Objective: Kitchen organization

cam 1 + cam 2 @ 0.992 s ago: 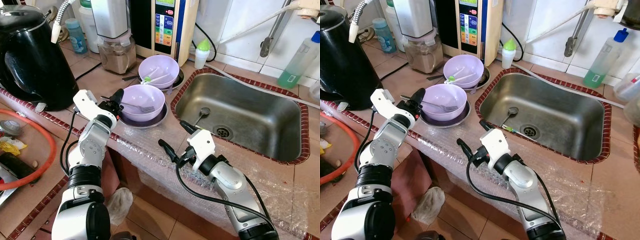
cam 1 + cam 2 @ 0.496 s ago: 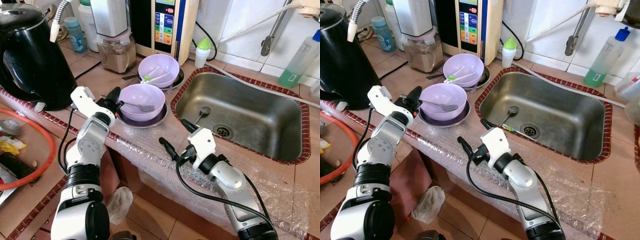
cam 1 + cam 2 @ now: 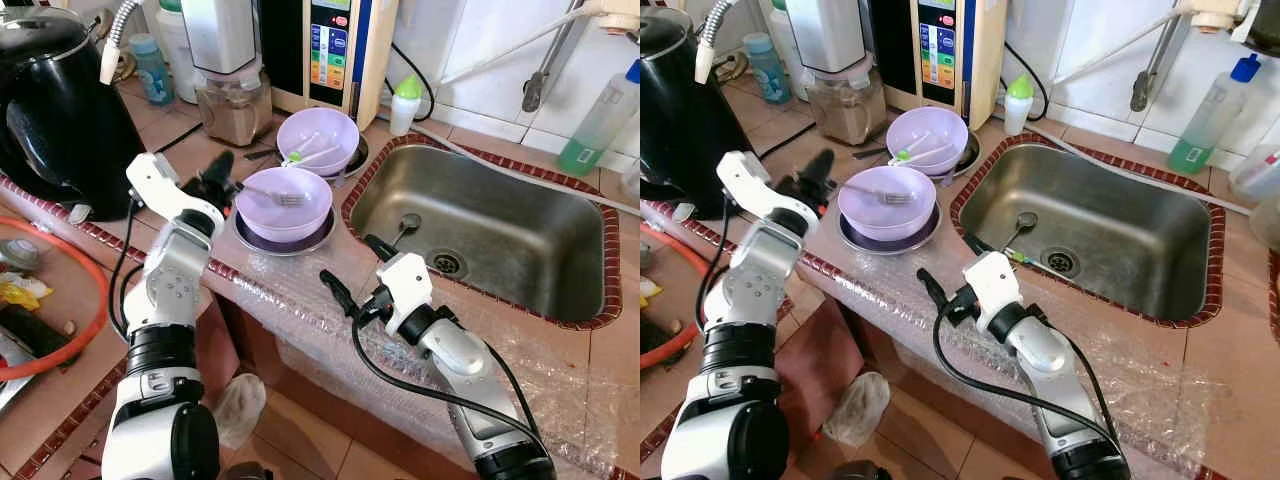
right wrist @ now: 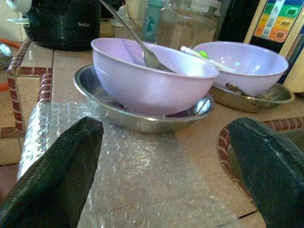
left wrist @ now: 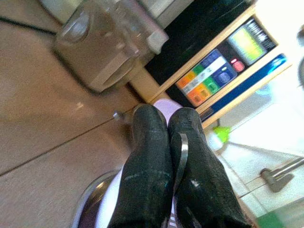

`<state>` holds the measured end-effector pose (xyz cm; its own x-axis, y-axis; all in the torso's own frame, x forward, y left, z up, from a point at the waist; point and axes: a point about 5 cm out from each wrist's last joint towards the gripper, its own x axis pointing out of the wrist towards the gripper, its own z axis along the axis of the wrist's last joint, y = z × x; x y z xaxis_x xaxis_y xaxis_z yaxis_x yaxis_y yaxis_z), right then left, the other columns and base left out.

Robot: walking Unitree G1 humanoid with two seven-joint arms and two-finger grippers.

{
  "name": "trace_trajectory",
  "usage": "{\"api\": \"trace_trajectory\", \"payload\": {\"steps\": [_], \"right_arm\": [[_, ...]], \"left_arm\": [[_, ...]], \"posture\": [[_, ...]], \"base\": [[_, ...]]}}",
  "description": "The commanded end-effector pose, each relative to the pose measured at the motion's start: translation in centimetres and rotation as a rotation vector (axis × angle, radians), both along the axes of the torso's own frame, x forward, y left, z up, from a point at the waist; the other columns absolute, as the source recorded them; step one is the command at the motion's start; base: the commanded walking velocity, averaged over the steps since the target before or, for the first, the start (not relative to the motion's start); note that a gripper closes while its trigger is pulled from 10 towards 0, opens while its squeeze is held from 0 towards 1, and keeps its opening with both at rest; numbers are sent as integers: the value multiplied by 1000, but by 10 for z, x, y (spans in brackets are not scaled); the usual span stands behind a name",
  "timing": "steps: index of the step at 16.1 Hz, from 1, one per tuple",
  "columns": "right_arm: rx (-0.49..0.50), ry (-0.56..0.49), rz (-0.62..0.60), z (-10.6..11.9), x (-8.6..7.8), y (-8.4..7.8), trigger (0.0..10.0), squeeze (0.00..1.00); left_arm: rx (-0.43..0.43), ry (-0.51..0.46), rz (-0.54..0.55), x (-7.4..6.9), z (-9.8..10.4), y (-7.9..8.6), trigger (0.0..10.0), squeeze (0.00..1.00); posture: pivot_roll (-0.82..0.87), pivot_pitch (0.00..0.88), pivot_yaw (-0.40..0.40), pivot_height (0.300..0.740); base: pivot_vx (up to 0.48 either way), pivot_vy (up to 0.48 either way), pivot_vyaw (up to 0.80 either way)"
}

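Gripping the fork handle with fingers clamped, the left gripper must lift it from the near purple bowl; right gripper idles, fingers apart.

Your left gripper sits beside the near purple bowl, fingers pinched on the fork handle; tines lie over the bowl. Bowl rests on a steel plate. Second purple bowl behind it. Right gripper spread wide at the counter edge, near the sink.
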<state>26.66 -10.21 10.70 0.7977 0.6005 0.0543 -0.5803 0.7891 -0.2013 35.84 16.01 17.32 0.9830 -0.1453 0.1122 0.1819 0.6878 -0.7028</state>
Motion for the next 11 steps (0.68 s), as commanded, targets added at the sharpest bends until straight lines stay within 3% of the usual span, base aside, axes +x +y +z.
{"api": "trace_trajectory", "payload": {"steps": [1,3,5,7,11], "right_arm": [[-4,-43,-45,7,6,-6,10000,0],[-13,-101,-106,16,12,-13,10000,0],[-10,-178,-143,31,19,-17,10000,0],[1,-203,-123,41,24,-14,10000,0],[-41,-241,-73,49,31,-9,10000,0]], "left_arm": [[51,-104,-47,2,26,-6,0,0],[170,-222,-124,-1,51,-19,0,0],[328,-341,-266,-12,73,-50,0,0],[417,-379,-369,-18,70,-74,0,0],[542,-355,-533,-24,43,-102,0,0]], "posture": [[-64,0,37,740],[-64,0,32,740],[-63,0,31,740],[-57,0,36,740],[-63,0,54,740]], "base": [[0,0,0],[0,0,0],[0,0,0],[0,0,0],[0,0,0]]}}
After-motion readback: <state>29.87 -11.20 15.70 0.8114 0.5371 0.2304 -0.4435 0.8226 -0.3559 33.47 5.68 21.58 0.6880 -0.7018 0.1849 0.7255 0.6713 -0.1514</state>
